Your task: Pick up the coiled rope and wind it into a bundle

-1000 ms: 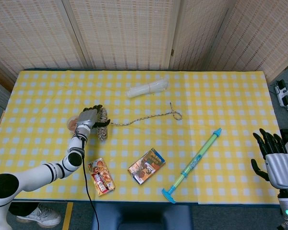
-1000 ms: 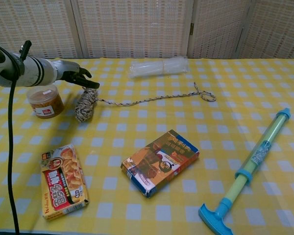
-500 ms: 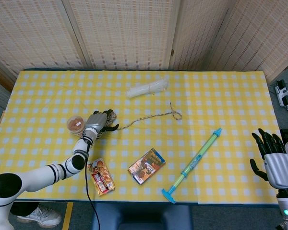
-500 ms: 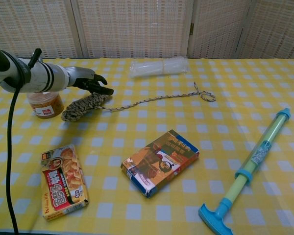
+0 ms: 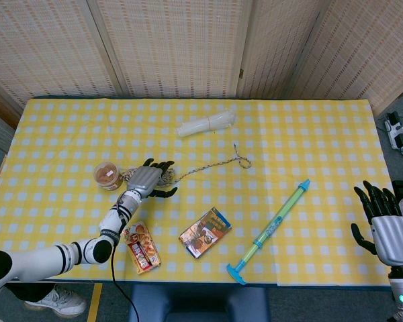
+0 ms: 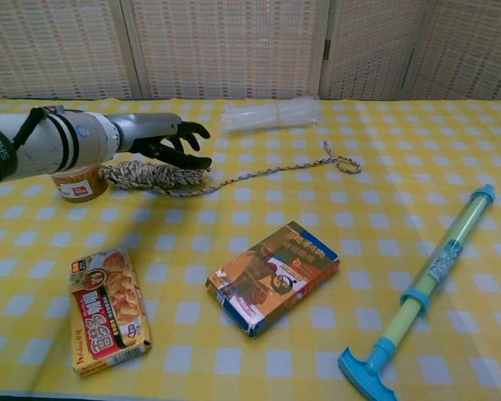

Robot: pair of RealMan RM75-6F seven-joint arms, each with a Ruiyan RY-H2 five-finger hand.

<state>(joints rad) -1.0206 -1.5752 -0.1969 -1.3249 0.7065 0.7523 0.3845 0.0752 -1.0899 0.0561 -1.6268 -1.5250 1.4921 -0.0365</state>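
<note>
Speckled white-and-brown braided rope [image 6: 154, 176] is lying on the yellow-checked counter [image 6: 334, 225]: wound part is a short fat bundle on its side just beside the small tub of brown paste [image 6: 77, 181], loose tail [image 5: 208, 166] is trailing out toward the middle and ending in a small loop near the clear plastic-wrapped roll [image 6: 271, 113]

Left hand [image 6: 160, 139] is sitting over the far end of the bundle, dark fingers [image 6: 189, 131] spread and curling down over the top of the coil. Chest view is showing contact on top, but I can't tell whether the thumb is actually pinching it from below (could be just resting on it). Right hand [image 5: 384, 225] is idling off the counter edge on the right, fingers spread, holding nothing

Handling, my read:
- light and soft, so it's going to sag and deform rather than lift as one piece
- braid looks grippy, not slippery, nothing fragile
- wraps are looking loose, so a pinch on one outer strand is likely pulling turns off instead of lifting the bundle
- best hold is around the middle of the bundle, fingers wrapping all the turns at once
- tail is free and needs the other hand near its bundle end to feed it on with slight tension

Snack packet [image 6: 108, 307], orange-blue box [image 6: 272, 276] and blue-green toy pump [image 6: 422, 288] are sitting well apart from the rope
</note>
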